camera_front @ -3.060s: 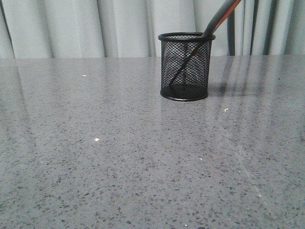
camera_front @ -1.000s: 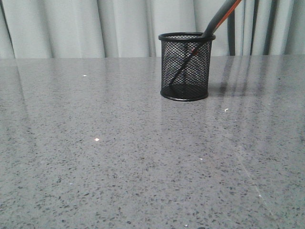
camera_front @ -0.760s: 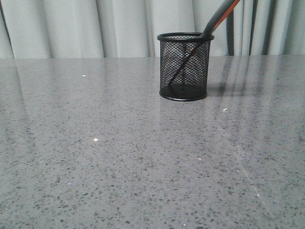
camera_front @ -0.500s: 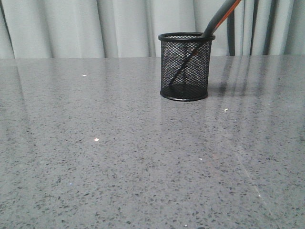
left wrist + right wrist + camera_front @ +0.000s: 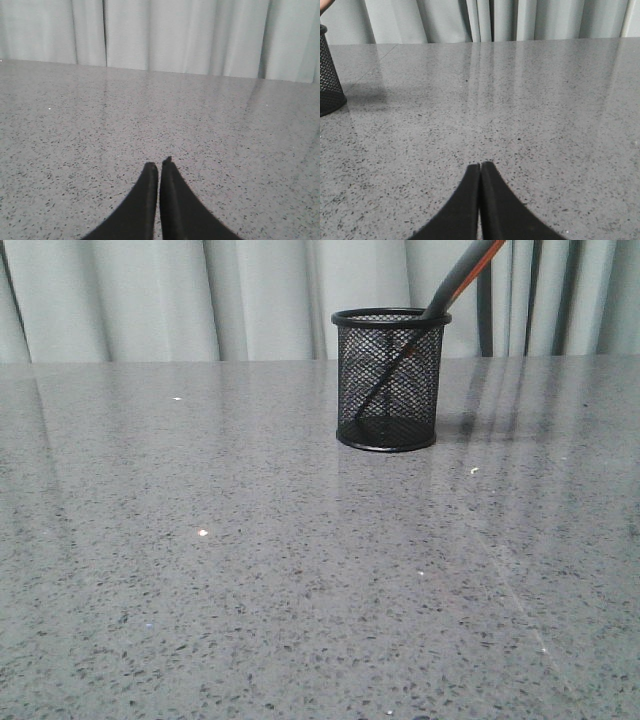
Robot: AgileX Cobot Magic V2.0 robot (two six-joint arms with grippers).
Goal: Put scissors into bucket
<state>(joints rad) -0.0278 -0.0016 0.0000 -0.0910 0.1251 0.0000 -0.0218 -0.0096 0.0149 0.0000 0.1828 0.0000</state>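
while scissors (image 5: pixel 462 278) lean inside bucket (image 5: pixel 389 380) on speckled desk (image 5: pixel 250 570), curtain (image 5: pixel 200 300) behind; left tool (image 5: pixel 159 164) pressed together, right tool (image 5: pixel 480 164) pressed together, both holding nothing.

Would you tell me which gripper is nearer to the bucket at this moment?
Right, judging by the wrist views. The right gripper has the bucket at the edge of its view, off to one side. The left gripper sees only bare table.
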